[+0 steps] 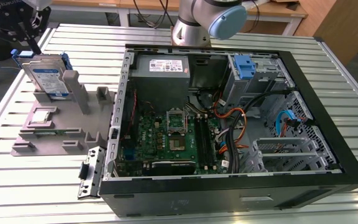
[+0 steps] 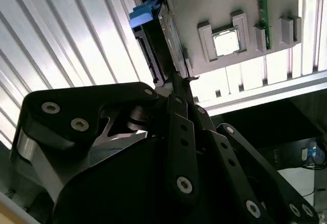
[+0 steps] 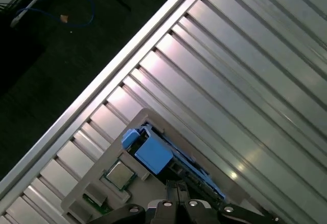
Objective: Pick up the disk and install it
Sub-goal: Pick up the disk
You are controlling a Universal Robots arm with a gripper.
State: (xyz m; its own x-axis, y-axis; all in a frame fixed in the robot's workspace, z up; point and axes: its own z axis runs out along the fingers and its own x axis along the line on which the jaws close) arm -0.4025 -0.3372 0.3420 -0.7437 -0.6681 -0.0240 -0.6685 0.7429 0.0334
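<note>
Disk [image 1: 47,77] stands upright on edge in a slot at the far end of the grey fixture [image 1: 67,135], label face towards the fixture's open middle, blue rails along its side edges. Gripper [image 1: 30,44] hangs just above the fixture's far corner, close over the disk's top edge. In both wrist views its tip [image 2: 179,78] [image 3: 176,188] sits right beside the disk [image 2: 162,35] [image 3: 168,157]. Contact cannot be confirmed, and the claw is closed. Handling judgement: rigid metal body, moderately heavy for its size, smooth flat faces likely slippery, sensitive to knocks. The plastic rails would flex, so the better hold is across the two flat faces near the top edge (not on the rails). Hidden or unclear: the disk's lower part is sunk behind the fixture's posts, and the layered edges in the exterior view leave it uncertain whether one drive or two stand there. The computer case [image 1: 229,200] lies open just beside the fixture on the exterior view's right; which bay in it is free is hard to make out.
</note>
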